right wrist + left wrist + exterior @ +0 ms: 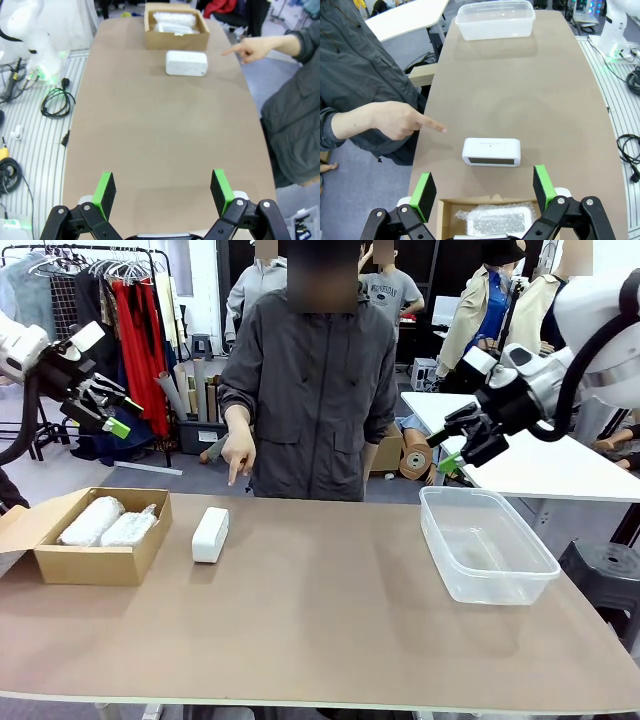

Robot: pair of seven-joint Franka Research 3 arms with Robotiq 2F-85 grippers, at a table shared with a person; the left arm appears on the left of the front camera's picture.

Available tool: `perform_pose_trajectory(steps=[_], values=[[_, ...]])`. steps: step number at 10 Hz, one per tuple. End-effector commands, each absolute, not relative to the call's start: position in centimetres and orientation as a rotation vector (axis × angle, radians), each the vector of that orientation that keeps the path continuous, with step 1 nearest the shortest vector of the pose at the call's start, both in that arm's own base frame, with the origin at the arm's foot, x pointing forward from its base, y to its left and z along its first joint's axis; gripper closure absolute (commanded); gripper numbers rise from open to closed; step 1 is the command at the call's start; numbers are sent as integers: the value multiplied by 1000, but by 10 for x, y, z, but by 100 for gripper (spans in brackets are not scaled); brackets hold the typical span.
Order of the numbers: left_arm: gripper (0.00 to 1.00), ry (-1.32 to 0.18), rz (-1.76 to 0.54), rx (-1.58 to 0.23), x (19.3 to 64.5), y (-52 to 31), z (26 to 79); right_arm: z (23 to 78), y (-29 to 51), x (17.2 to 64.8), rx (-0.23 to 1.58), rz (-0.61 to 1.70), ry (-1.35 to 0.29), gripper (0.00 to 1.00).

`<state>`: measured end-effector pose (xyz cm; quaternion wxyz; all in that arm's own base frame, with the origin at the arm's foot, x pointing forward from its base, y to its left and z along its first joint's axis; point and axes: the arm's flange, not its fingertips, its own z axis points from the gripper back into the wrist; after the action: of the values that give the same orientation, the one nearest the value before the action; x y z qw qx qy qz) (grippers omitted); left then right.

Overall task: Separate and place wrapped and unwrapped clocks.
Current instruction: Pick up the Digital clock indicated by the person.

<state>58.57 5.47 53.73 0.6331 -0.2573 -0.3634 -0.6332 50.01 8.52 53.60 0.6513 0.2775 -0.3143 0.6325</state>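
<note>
Hand is pointed at unwrapped clock, apparently as cue; left gripper and right gripper are spread wide, empty.

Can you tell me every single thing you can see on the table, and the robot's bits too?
wrapped clocks: two, white in crinkly plastic, side by side in the box
unwrapped clock: one, plain white, on the table beside the box
cardboard box: one, brown, open, robot's left end
plastic tub: one, clear, empty, robot's right end
table: one, brown
person's hand: one, pointing down toward the unwrapped clock
left gripper: black, green pads, open, raised above the box end
right gripper: same colours, open, raised above the tub
</note>
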Motion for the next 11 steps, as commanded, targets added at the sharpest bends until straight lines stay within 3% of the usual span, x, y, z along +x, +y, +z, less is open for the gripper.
perform_pose_trajectory(steps=[1,3,7,11], values=[[0,-835,-1461,-577,584,54,537,554,128,485,589,1455,-696,0],[0,-835,-1461,-577,584,54,537,571,171,470,539,1436,-681,0],[0,-835,-1461,-577,584,54,537,615,258,461,400,1381,-448,0],[0,-835,-1461,-577,584,54,537,612,326,481,235,1280,-309,0]])
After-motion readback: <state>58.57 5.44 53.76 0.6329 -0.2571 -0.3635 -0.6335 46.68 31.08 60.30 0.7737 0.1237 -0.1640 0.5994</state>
